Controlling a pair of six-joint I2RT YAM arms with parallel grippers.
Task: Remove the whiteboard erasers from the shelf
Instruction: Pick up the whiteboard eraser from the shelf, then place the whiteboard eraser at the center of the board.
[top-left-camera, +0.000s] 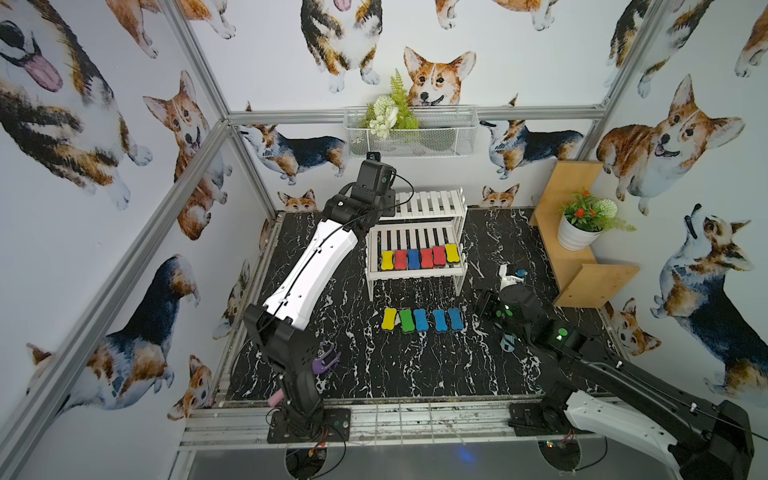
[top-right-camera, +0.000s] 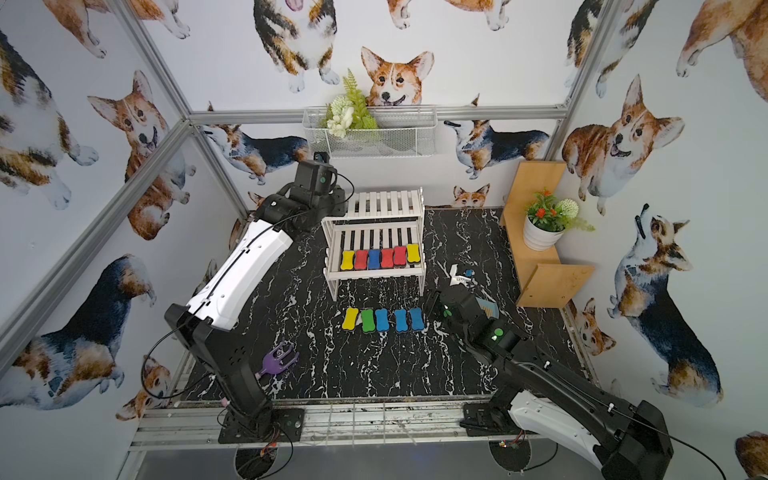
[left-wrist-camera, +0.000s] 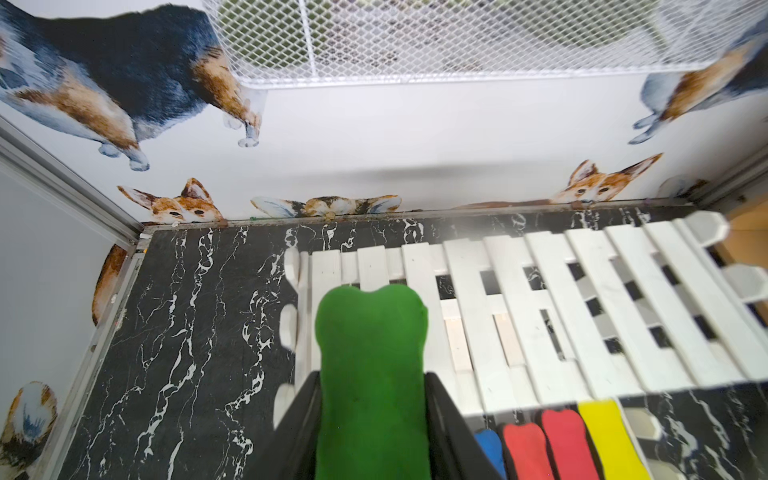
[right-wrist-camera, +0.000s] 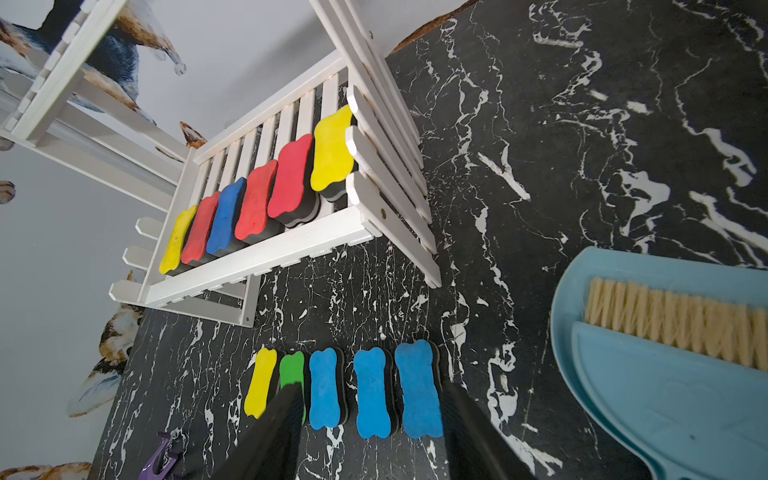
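The white slatted shelf (top-left-camera: 428, 203) stands at the back of the black marble table. Several whiteboard erasers (top-left-camera: 419, 257) in yellow, red and blue line its lower tier, also seen in the right wrist view (right-wrist-camera: 257, 199). My left gripper (left-wrist-camera: 371, 374) is shut on a green eraser (left-wrist-camera: 370, 332) over the left end of the top tier (left-wrist-camera: 540, 299); in both top views the arm hides this grip. Several more erasers (top-left-camera: 422, 319) lie in a row on the table in front of the shelf. My right gripper (right-wrist-camera: 372, 386) hangs open to the right of that row's blue end, holding nothing.
A light-blue dustpan with brush (right-wrist-camera: 665, 374) lies to the right of my right gripper. A purple tool (top-left-camera: 324, 361) lies by the left arm's base. A tan wooden stand (top-left-camera: 577, 270) with a potted plant (top-left-camera: 582, 224) fills the right back corner. A wire basket (top-left-camera: 411, 133) hangs above the shelf.
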